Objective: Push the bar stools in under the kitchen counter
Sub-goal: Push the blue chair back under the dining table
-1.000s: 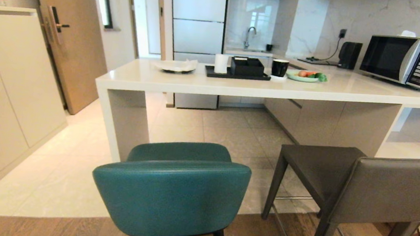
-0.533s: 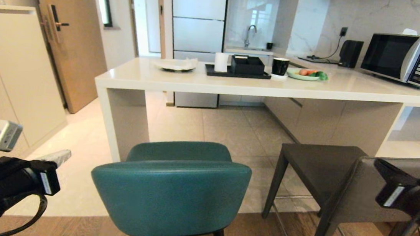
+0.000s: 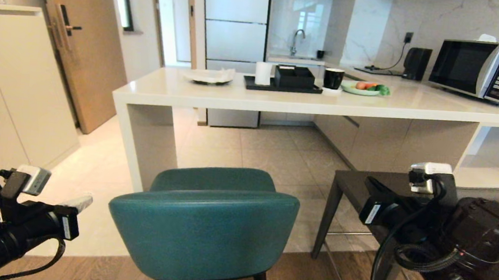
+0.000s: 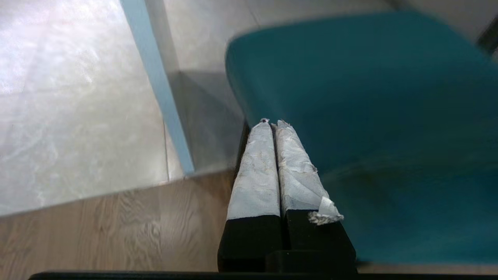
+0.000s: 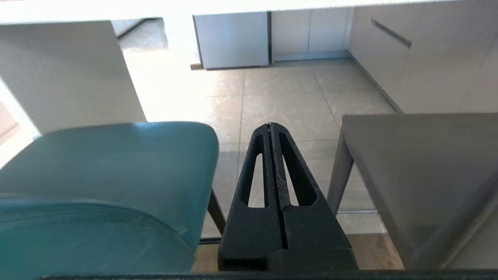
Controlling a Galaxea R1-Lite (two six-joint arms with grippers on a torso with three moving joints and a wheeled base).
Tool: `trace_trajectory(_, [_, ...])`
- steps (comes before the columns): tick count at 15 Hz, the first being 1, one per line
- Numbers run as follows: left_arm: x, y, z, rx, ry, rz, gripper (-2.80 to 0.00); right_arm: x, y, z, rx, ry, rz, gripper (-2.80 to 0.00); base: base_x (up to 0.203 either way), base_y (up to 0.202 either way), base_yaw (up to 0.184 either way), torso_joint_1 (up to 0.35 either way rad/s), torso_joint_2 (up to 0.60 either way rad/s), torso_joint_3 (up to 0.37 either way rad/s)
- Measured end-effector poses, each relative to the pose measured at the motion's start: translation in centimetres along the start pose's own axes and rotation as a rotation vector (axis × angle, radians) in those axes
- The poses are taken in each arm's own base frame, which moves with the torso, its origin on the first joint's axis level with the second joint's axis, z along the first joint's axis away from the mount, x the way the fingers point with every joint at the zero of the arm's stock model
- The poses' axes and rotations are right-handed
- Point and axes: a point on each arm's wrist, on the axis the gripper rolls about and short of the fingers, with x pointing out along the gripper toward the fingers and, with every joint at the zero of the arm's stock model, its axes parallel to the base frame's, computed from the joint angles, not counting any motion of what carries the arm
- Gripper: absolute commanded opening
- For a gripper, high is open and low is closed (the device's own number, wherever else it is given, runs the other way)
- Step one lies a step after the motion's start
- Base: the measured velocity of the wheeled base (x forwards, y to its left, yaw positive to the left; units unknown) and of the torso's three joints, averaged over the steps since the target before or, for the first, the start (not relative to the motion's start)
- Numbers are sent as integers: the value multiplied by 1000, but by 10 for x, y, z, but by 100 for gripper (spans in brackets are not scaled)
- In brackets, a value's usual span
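We see the 2 bar stools standing out from the kitchen counter [image 3: 280,101], on our side of it, both with their backs toward us: the teal stool [image 3: 202,231] sits in front of the counter's slab end panel [image 3: 148,146], straddling the line where pale tile meets wood floor, and the dark grey stool [image 3: 365,192] stands just to its right with a gap of floor between them. Neither seat is under the slab. Our left gripper [image 4: 271,123] hangs low beside the teal stool's left edge, its 2 white-wrapped fingers [image 4: 255,171] pressed together and holding nothing. Our right gripper [image 5: 269,125] is raised over the grey stool's seat, its black fingers closed tip to tip on nothing, aimed at the gap between the stools. On the counter stand a black tray [image 3: 282,87], a black mug [image 3: 332,79], a plate of vegetables [image 3: 364,89] and a microwave [image 3: 489,71].
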Motion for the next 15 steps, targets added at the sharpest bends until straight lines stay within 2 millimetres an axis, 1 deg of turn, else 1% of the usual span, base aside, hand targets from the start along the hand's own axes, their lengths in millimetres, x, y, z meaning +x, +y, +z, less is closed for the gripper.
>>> trace_trajectory(4, [30,12,-7,11,8,-16,-280,16,9,-35,-26,107,10,-280,0,0,0,0,0,0])
trace_trajectory(8, [53,12,-22,9,50,-45,-280,35,28,-56,-25,138,47,-280,0,0,0,0,0,0])
trace_trajectory(10, [65,15,-29,10,61,-49,-280,42,34,-67,-32,156,58,-280,0,0,0,0,0,0])
trace_trajectory(12, [72,9,-34,11,75,-69,-280,48,38,-74,-37,165,63,-280,0,0,0,0,0,0])
trace_trajectory(15, [77,-1,-37,19,89,-99,-280,57,49,-83,-35,162,84,-280,0,0,0,0,0,0])
